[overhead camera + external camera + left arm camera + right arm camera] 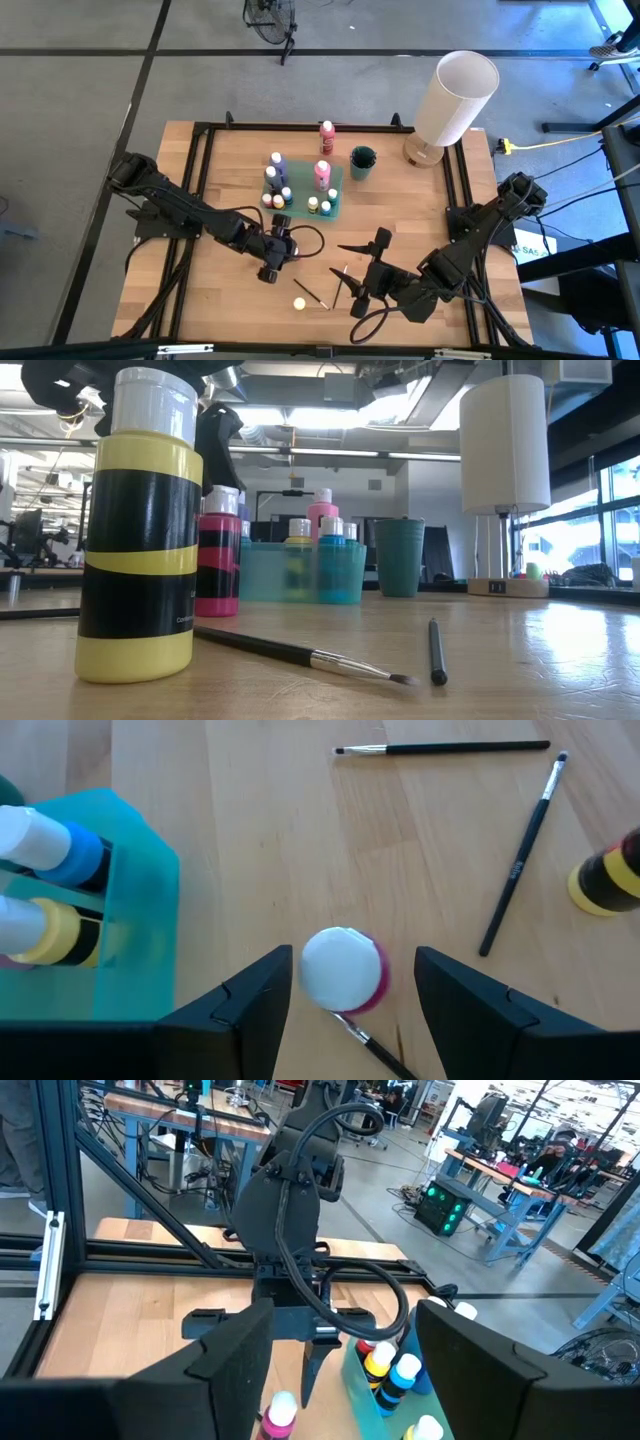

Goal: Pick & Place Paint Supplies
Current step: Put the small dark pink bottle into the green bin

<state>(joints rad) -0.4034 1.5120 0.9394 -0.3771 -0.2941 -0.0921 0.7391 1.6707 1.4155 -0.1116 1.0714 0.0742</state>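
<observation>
Most of the paint supplies already stand in the teal tray (336, 172) near the middle of the table (230, 305): a cluster of white-capped bottles, among them a purple bottle (277, 162) at the tray's far-left corner and a tall pink bottle (322, 175) near its middle. Another pink bottle (327, 136) stands just beyond the tray's far edge, and a dark green cup (362, 162) sits just to the tray's right. What looks left to do lies on the near side of the tray. The left gripper (350, 1000) hangs just in front of the tray with its fingers spread, straddling a small pink bottle (345, 970) that stands upright on the wood; it does not appear to be pinched yet. Farther toward the near edge stands a yellow bottle (299, 302), with one thin brush (311, 293) beside it and another brush (337, 283) a little to the right. The right gripper (352, 287), fingers also spread and empty, waits near those brushes, well in front of the tray's right end. So the job seems well along, with roughly two bottles and the brushes still loose.
</observation>
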